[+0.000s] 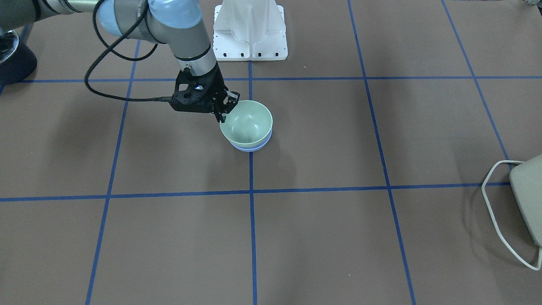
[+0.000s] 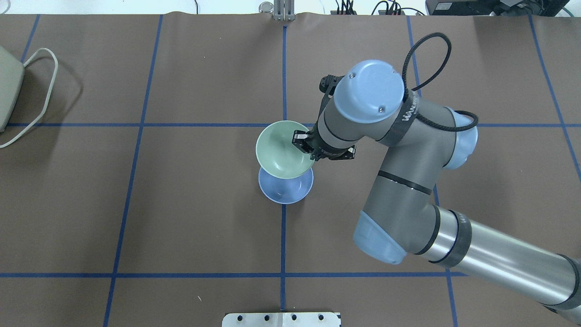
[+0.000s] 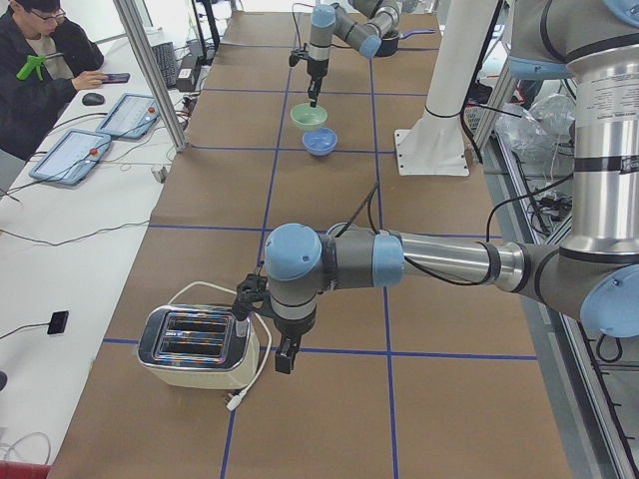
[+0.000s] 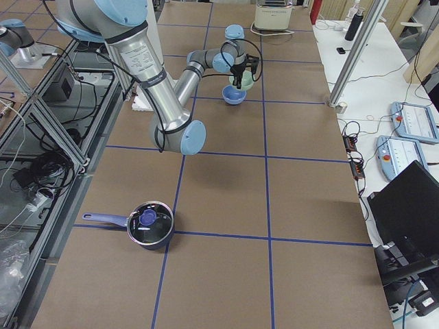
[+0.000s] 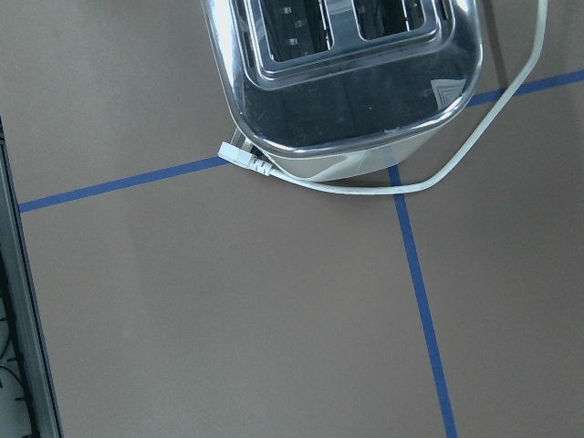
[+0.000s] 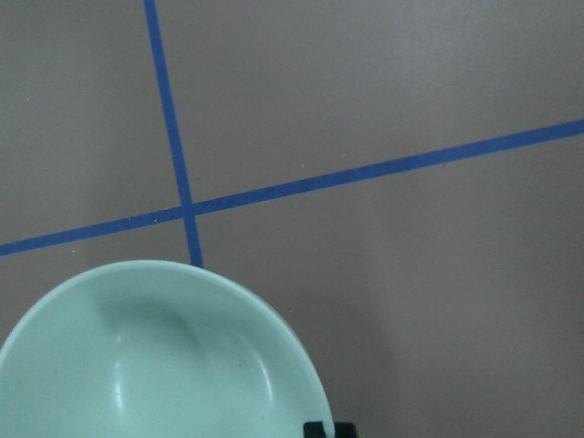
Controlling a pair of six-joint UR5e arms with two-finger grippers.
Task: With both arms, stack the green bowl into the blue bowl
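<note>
My right gripper (image 1: 223,111) is shut on the rim of the green bowl (image 1: 247,125) and holds it, slightly tilted, a little above the blue bowl (image 1: 250,147). The overhead view shows the green bowl (image 2: 281,152) overlapping the far edge of the blue bowl (image 2: 286,190), with the right gripper (image 2: 303,144) on the green rim. The green bowl (image 6: 155,356) fills the lower left of the right wrist view. My left gripper (image 3: 285,356) hangs near the table beside a toaster, far from the bowls; I cannot tell whether it is open or shut.
A chrome toaster (image 5: 347,82) with a white cord (image 5: 438,173) stands at the table's left end. A dark pot (image 4: 149,223) with a lid sits at the right end. The white stand's base (image 1: 250,38) is behind the bowls. An operator (image 3: 40,60) sits alongside the table.
</note>
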